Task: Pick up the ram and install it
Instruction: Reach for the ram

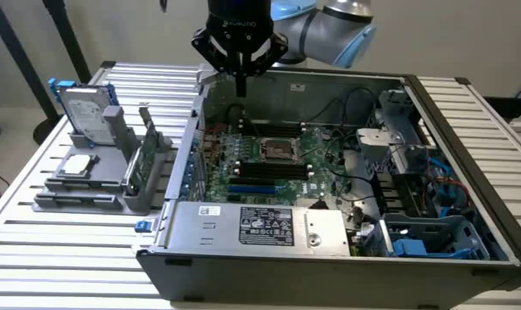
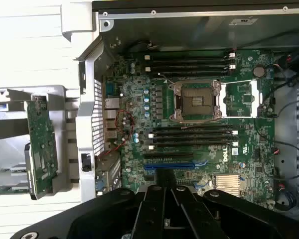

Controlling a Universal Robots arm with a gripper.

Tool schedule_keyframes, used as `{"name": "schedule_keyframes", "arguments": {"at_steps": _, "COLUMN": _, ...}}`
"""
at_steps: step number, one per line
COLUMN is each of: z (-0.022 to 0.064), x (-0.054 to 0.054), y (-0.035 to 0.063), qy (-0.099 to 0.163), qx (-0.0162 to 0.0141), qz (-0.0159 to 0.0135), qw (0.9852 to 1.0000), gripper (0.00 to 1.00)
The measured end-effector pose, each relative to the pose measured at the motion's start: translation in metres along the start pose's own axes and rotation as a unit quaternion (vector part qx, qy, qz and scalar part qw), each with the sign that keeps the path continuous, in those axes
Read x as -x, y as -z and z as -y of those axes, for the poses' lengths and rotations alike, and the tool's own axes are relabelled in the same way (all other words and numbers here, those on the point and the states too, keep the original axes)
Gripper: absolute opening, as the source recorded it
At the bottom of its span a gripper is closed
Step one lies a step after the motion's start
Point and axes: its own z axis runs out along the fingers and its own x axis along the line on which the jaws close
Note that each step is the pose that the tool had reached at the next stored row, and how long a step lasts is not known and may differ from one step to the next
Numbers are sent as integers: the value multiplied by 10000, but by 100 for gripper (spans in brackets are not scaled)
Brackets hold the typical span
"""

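Exterior view: my fingers (image 1: 240, 84) hang pinched shut and empty over the open computer case (image 1: 329, 261). The ram (image 1: 146, 124) stands at my 8 o'clock in the gray holder (image 1: 88, 201) (on the table (image 1: 62, 258)). Wrist view: my closed fingers (image 2: 157, 204) sit above the motherboard (image 2: 239, 164).

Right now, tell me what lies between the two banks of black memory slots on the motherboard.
The processor socket, framed in metal, lies between one slot bank and the other slot bank; the wrist view shows it plainly.

A lab: open computer case (image 1: 329, 281) on slatted bench (image 1: 66, 258).
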Motion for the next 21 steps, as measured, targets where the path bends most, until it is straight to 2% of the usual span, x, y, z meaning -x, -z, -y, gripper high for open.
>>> {"name": "schedule_keyframes", "arguments": {"at_steps": 13, "z": 4, "x": -6, "y": 1, "qy": -1, "qx": 4, "qz": -1, "qw": 10000, "gripper": 11}}
{"name": "schedule_keyframes", "arguments": {"at_steps": 16, "z": 33, "x": -85, "y": 3, "qy": 1, "qx": 4, "qz": 0, "qw": 10000, "gripper": 11}}
{"name": "schedule_keyframes", "arguments": {"at_steps": 21, "z": 87, "x": -310, "y": 8, "qy": 0, "qx": 4, "qz": 0, "qw": 10000, "gripper": 11}}
